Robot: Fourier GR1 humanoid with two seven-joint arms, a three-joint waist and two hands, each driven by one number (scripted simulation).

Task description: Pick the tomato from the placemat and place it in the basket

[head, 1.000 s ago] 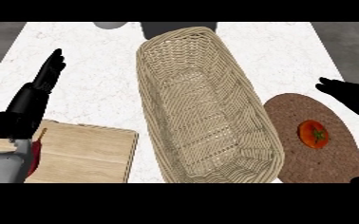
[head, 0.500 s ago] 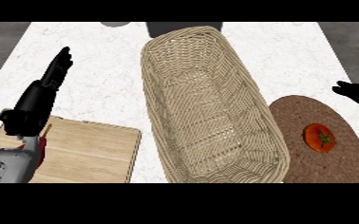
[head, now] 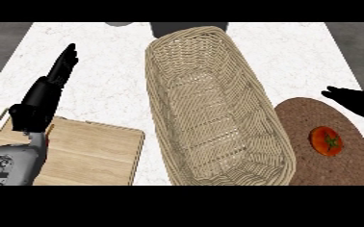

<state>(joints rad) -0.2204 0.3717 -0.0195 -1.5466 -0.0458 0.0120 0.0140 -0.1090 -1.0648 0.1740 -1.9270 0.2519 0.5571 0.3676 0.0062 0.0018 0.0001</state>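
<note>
— Where do we see the tomato (head: 326, 140)?
— On the brown placemat (head: 313, 168), below our right hand (head: 347, 98) and apart from its fingers, which barely show at the right edge; we cannot tell whether they are curled.
— And the basket (head: 213, 110)?
— Left of the placemat, long and woven, on the white table (head: 113, 77).
— Our left hand (head: 44, 98)?
— Resting at the left, fingers straight and released, pointing up, above a wooden board (head: 89, 151).
</note>
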